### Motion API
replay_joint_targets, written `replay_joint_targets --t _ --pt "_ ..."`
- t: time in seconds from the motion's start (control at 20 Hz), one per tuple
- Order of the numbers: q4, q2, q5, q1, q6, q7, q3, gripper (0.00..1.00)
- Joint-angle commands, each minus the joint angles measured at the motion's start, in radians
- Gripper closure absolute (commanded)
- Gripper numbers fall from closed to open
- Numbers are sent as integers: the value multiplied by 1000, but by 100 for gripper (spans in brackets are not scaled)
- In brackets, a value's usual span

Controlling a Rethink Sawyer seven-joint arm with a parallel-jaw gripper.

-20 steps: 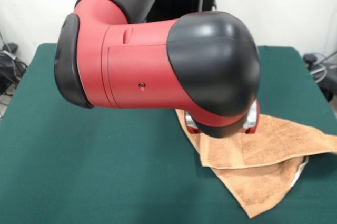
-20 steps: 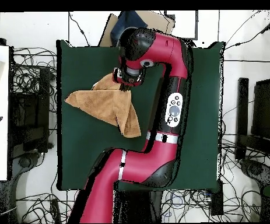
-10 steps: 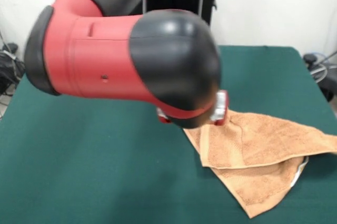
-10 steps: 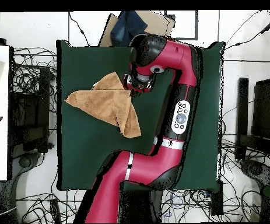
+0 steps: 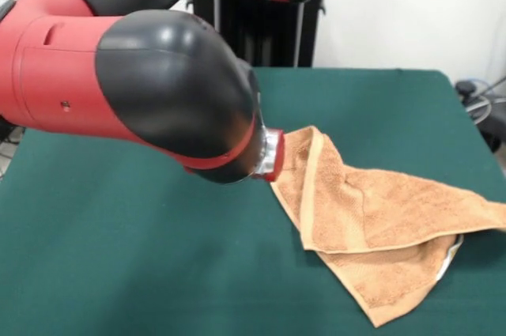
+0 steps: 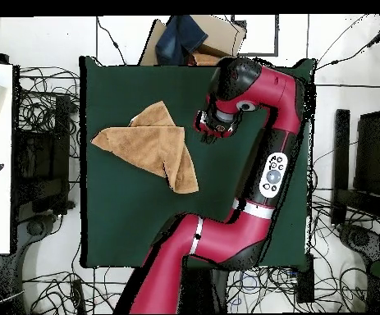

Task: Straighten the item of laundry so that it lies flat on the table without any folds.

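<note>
The folded light-brown terry towel [image 5: 371, 225] could bunch further on the green felt table [image 5: 118, 273] (the hand [image 6: 212, 135], grip state unclear, hangs beside it, holding nothing visible).

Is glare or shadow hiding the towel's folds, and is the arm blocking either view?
Front view: even light, no glare; the light-brown terry-cloth towel shows its folds clearly, but the red and black arm covers the upper left of the dark green felt table. Overhead view: towel unobstructed, gripper beside it.
</note>
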Motion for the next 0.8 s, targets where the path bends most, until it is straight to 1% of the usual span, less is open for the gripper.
replay_joint_targets --t 0.05,0.15,0.35,0.65,0.8 --pt "58 72 10 23 -11 -211 1 100" --pt "-10 112 15 45 -47 -201 24 100" --pt "-117 176 25 84 -50 -112 63 100" --pt "-148 195 64 111 -13 -27 86 100" --pt "-188 205 69 111 23 3 85 100"
